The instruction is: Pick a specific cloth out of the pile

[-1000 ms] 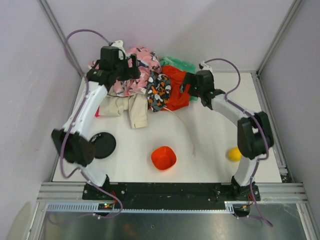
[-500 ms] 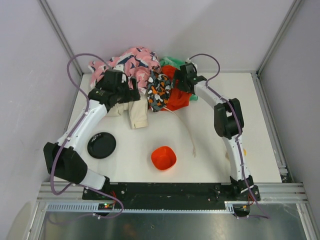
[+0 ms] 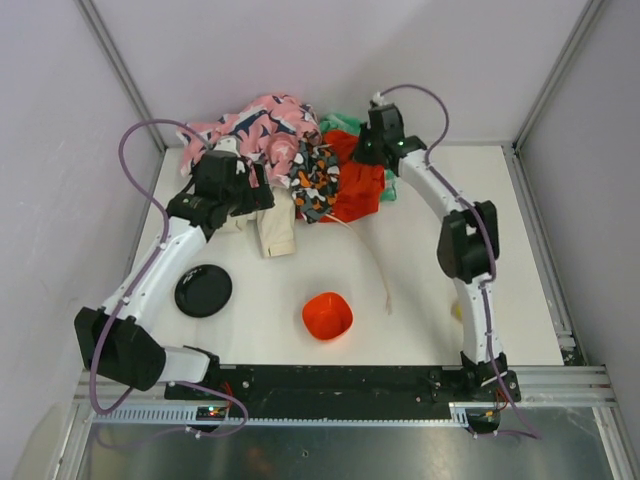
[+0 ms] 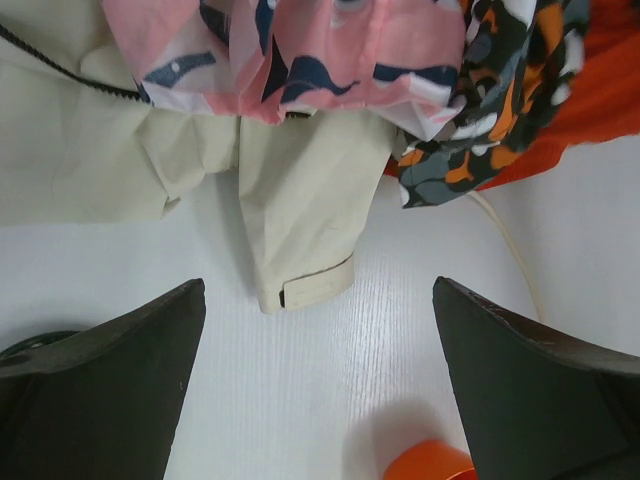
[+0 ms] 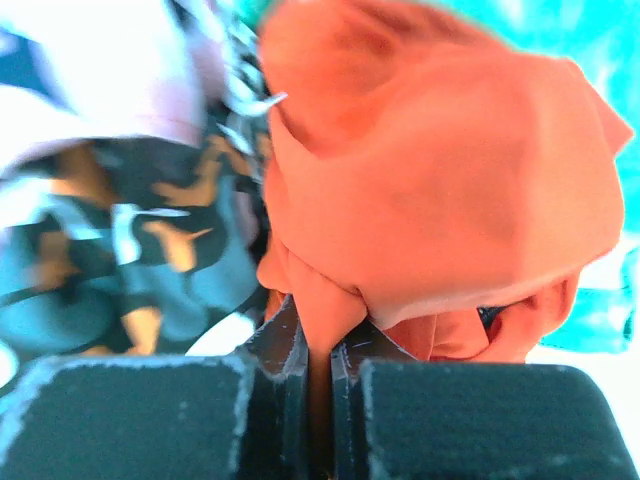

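- Top external view: the pile (image 3: 290,150) of mixed fabrics sits at upper centre of the white surface (image 3: 420,260), against the back wall.
- The red-orange cloth (image 3: 358,190) lies on the pile's right side, beside the orange-black-white patterned cloth (image 3: 315,180).
- The right end effector (image 3: 368,155) is down on the red-orange cloth's top edge; the left end effector (image 3: 260,192) hangs over the beige cloth (image 3: 272,228).
- A red bowl (image 3: 327,315) and a black dish (image 3: 203,290) stand nearer the arms.
- Left wrist view: the left end effector (image 4: 318,290) is spread wide with nothing between its fingers, above the beige cloth (image 4: 300,190). The red-orange cloth (image 4: 610,90) shows at upper right.
- Right wrist view: the right end effector (image 5: 318,345) is pressed together, pinching a fold of the red-orange cloth (image 5: 450,180); green cloth (image 5: 600,50) lies behind it.
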### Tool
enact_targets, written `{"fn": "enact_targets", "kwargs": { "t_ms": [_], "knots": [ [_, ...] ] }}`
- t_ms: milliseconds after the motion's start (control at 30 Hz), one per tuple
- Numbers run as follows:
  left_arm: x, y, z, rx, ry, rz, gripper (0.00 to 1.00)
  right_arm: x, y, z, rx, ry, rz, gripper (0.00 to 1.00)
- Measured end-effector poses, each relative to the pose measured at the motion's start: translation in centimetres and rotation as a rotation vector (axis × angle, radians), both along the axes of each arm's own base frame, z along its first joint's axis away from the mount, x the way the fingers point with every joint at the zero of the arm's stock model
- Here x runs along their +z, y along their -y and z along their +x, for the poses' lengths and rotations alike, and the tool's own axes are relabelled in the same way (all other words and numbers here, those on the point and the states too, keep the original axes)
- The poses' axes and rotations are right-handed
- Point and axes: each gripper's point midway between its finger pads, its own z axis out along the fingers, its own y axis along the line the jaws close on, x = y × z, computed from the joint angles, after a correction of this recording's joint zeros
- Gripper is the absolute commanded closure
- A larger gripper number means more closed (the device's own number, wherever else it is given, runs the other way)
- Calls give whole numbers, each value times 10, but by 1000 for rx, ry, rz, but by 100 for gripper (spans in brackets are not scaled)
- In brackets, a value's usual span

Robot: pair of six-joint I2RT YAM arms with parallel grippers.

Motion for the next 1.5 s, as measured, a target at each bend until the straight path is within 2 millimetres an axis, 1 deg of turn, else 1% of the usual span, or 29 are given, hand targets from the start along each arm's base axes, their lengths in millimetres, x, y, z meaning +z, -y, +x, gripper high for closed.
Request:
{"fn": "enact_targets", "kwargs": {
  "t_ms": [33,67,133,167,267,300,367,400,467,500,567,600,667,733,800,900,967,1000,1067,1100,1167,1233,1300,1333,1400,1500],
  "knots": [
    [-4,0,0,1,-5,0,0,29,1,-3,12,48,11,100],
    [-7,0,-2,3,-14,-1,0,53,2,-6,17,89,20,100],
    [-13,0,-3,3,-27,2,0,118,11,-16,25,207,37,100],
    [-14,0,-3,3,-30,2,0,145,17,-21,21,258,44,100],
    [-17,0,-2,3,-33,1,0,242,47,-41,-17,458,57,100],
    [-18,1,-2,2,-33,-1,0,271,60,-48,-41,522,58,100],
    [-20,1,-1,2,-35,-3,0,322,89,-59,-100,637,62,100],
    [-21,2,-1,3,-36,-4,0,343,105,-64,-135,686,62,100],
    [-24,2,0,3,-40,-3,0,370,137,-69,-207,751,49,100],
    [-26,2,1,3,-43,-2,0,379,154,-70,-250,775,36,100],
    [-29,3,1,1,-50,-2,0,387,185,-69,-325,796,2,100],
    [-31,3,1,1,-53,-1,0,387,200,-67,-360,796,-17,100],
    [-32,4,2,-4,-55,-5,0,377,225,-62,-413,768,-56,100],
    [-32,5,3,-8,-53,-8,0,361,244,-57,-447,726,-88,100],
    [-34,6,2,-11,-55,-11,0,337,260,-49,-472,678,-116,100],
    [-38,6,1,-12,-64,-9,0,284,280,-42,-499,565,-158,100],
    [-40,6,1,-13,-68,-9,0,230,296,-40,-519,455,-191,100],
    [-41,6,1,-13,-70,-8,0,212,302,-41,-527,415,-201,100],
    [-43,6,1,-13,-76,-6,0,169,315,-44,-550,326,-222,100],
    [-44,6,1,-13,-79,-6,0,152,321,-47,-560,289,-228,100],
    [-46,6,1,-13,-83,-5,0,124,331,-51,-578,229,-233,99],
    [-47,7,0,-16,-87,-6,0,106,338,-53,-595,191,-228,91],
    [-47,7,0,-17,-87,-7,0,91,339,-50,-598,159,-216,85],
    [-47,7,0,-17,-88,-7,0,80,338,-46,-592,137,-207,79],
    [-47,7,0,-18,-88,-10,0,49,334,-40,-575,69,-183,67],
    [-48,9,-1,-21,-92,-21,0,-15,326,-36,-536,-87,-148,47]
  ]
}}
